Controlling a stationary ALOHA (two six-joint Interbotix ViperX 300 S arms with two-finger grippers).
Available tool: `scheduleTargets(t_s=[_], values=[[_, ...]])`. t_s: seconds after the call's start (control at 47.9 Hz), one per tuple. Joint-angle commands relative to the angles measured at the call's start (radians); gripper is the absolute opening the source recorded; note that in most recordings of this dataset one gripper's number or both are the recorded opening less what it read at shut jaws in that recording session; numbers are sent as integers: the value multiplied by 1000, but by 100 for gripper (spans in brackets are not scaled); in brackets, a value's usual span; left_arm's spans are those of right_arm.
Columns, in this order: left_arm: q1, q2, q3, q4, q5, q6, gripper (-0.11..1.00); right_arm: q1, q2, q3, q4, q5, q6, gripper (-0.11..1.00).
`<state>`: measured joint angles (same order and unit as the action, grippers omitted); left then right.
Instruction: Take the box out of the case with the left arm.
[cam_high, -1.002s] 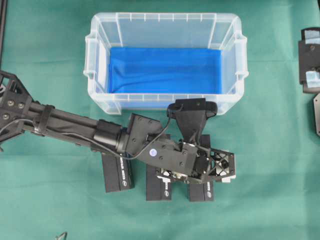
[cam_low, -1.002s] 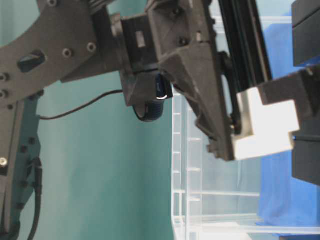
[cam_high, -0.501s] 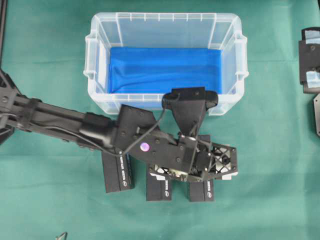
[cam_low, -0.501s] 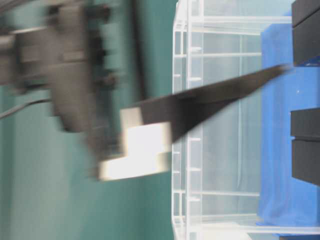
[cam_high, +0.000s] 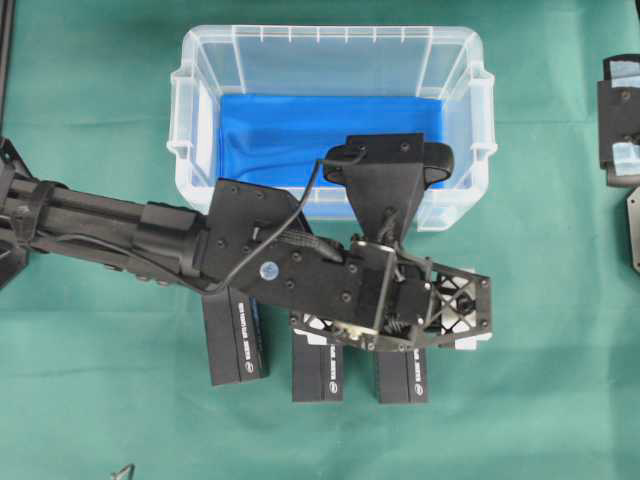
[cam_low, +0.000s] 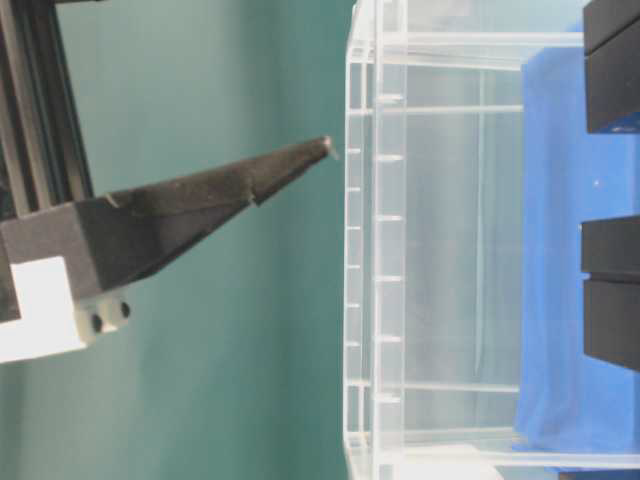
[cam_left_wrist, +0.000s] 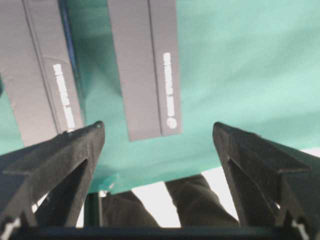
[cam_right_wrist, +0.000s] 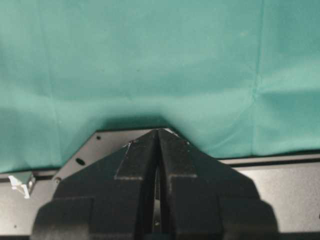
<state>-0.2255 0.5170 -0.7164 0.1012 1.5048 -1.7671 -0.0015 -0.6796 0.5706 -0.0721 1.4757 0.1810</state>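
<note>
Below my left gripper (cam_left_wrist: 157, 132), its jaws wide and empty, the boxes (cam_left_wrist: 146, 65) looked stiff, light, best pinched across the narrow width.

The case (cam_high: 330, 60) is clear, glossy plastic with smooth ribbed walls, and the blue lining (cam_high: 300, 130) on its floor looks like soft, faintly creased cloth. A matt green cloth with shallow folds covers the table (cam_high: 560, 380). The three dark boxes (cam_high: 236, 340) look like matt cardboard with white print. The left arm (cam_high: 110, 225) is matt black, its fingers (cam_low: 180, 215) slightly grainy plastic.
</note>
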Motion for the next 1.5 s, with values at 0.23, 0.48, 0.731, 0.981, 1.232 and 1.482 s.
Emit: scheduleTargets(t_s=[0.23, 0.48, 0.731, 0.981, 1.232, 1.482], values=[[-54, -94, 77, -2, 2, -9, 84, -2, -11, -9, 2, 0, 5, 0], [-101, -238, 281, 2, 9, -69, 83, 0, -11, -8, 3, 5, 6, 0], [-176, -471, 572, 12, 3, -195, 83, 0, -9, -8, 3, 6, 8, 0], [-230, -684, 831, 6, -40, -230, 83, -2, -11, -8, 3, 23, 8, 0], [-295, -864, 1014, 3, -44, -265, 83, -2, -12, -8, 3, 32, 8, 0], [-310, -959, 1108, 6, -41, -287, 83, 0, -12, -8, 3, 32, 8, 0]])
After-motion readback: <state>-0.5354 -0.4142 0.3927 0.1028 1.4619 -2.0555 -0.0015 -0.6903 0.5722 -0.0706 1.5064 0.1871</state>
